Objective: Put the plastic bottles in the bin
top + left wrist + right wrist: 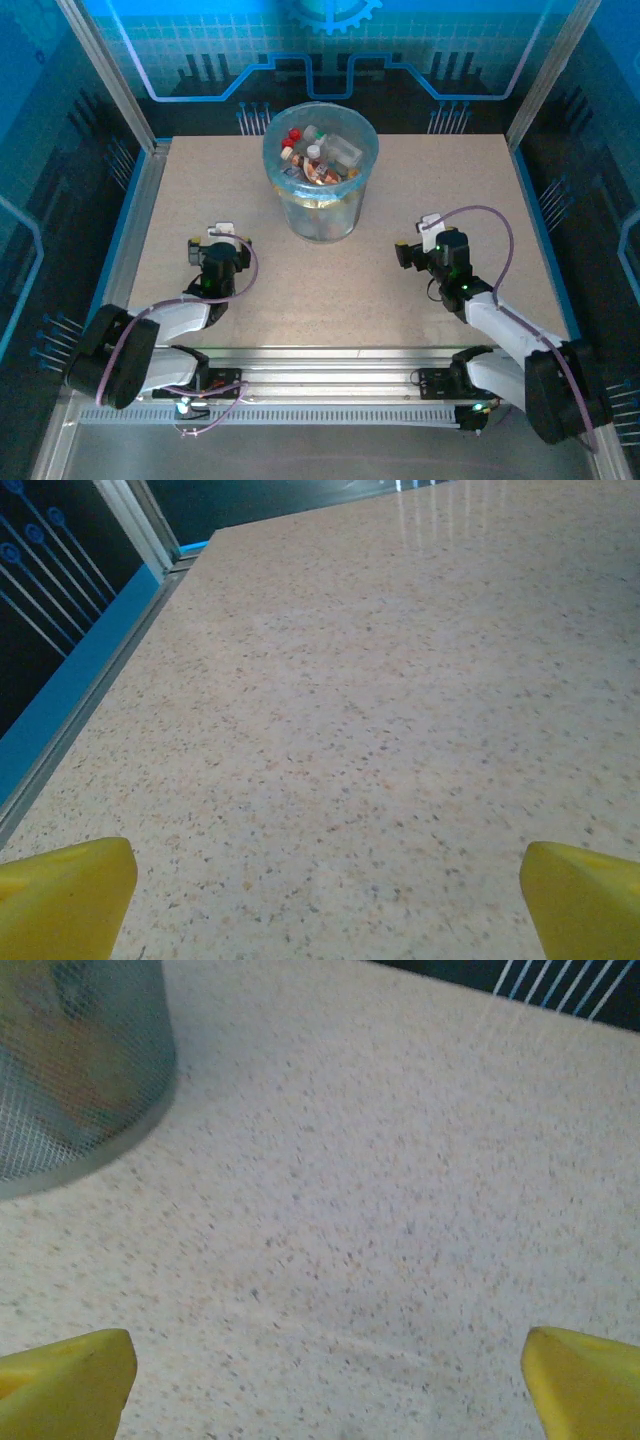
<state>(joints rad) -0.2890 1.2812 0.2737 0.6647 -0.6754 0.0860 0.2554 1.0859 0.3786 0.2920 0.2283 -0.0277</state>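
Note:
The bin (321,215), a round pale-blue translucent bucket, stands at the back middle of the table. Several plastic bottles (318,157) with red and white caps lie piled inside it. Its lower wall (70,1080) fills the upper left corner of the right wrist view. My left gripper (222,237) rests low over the table to the front left of the bin, open, with bare tabletop between its yellow fingertips (65,895). My right gripper (428,228) sits to the front right of the bin, open too, nothing between its yellow fingertips (585,1380).
The speckled beige table (330,290) stretches between both arms. A metal rail and blue strip (80,680) mark its left edge. Aluminium posts and dark blue panels enclose the sides and back.

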